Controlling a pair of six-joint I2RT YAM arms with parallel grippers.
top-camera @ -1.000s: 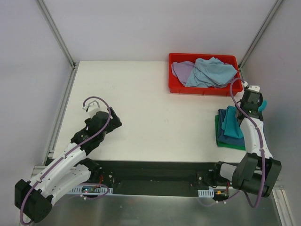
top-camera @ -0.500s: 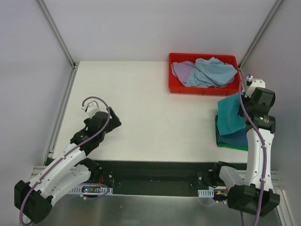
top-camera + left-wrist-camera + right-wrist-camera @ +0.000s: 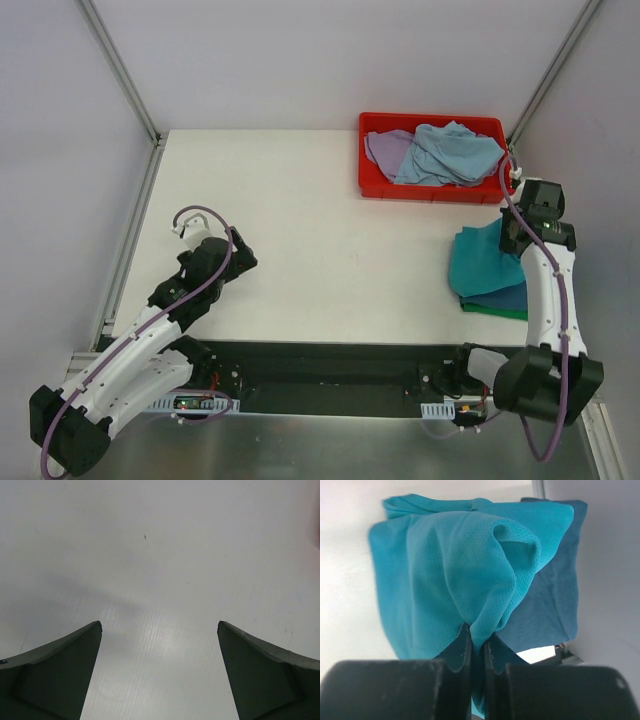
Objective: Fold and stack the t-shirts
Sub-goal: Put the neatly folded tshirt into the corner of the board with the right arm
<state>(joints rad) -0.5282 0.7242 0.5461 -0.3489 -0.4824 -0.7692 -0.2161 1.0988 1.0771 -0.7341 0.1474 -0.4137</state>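
My right gripper [image 3: 518, 228] is shut on a pinched fold of the teal t-shirt [image 3: 478, 262] at the table's right edge; the wrist view shows the same gripper [image 3: 477, 635] and teal t-shirt [image 3: 445, 570]. The teal shirt drapes over a stack: a darker blue t-shirt [image 3: 505, 297], also in the wrist view [image 3: 555, 605], on a green one [image 3: 492, 309]. My left gripper [image 3: 238, 262] is open and empty over bare table at the left, its fingers [image 3: 60, 665] wide apart in its wrist view.
A red bin [image 3: 372, 186] at the back right holds a light blue t-shirt [image 3: 450, 152] and a lavender one [image 3: 385, 148]. Metal frame posts rise at both back corners. The table's right edge runs just beside the stack.
My right gripper has moved a little to the left, pulling the teal shirt open and spreading it over the stack. The left arm is still.
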